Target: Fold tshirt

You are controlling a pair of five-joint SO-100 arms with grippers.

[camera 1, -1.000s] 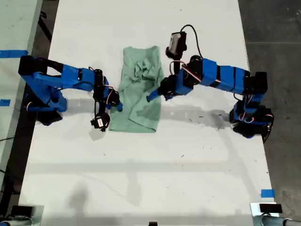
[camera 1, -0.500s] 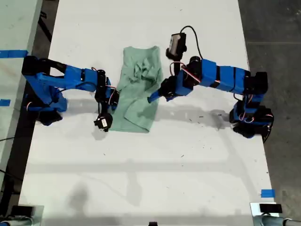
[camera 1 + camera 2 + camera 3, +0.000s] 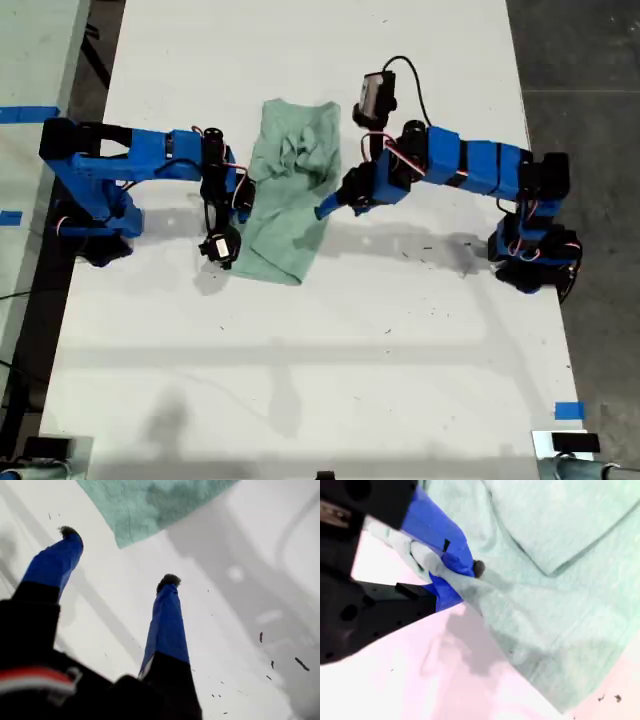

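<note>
Exterior view, tshirt (image 3: 290,200): pale mint-green cloth lying crumpled on the white surface (image 3: 300,380), between the two blue arms; its far part is bunched into folds, its near hem runs slanted, and the edge towards the exterior view's left is pulled up.
Exterior view, my second end effector (image 3: 240,192): on the arm at the exterior view's left, at the tshirt's edge, touching the cloth.
Exterior view, my first end effector (image 3: 325,208): on the arm at the exterior view's right, blue tips just beside the tshirt's other edge.
First wrist view, my first end effector (image 3: 119,555): two blue fingers (image 3: 165,625) spread wide apart with nothing between them, only bare white surface (image 3: 240,630) under the gap.
First wrist view, tshirt (image 3: 150,505): a corner of the green cloth lies beyond the fingertips, apart from them.
Second wrist view, my second end effector (image 3: 451,571): closed tight on a gathered fold of the tshirt (image 3: 560,570); the cloth stretches taut from the blue finger out to the flat part.
Second wrist view, surface (image 3: 420,690): bare white below the lifted cloth, with the cloth's shadow on it.
</note>
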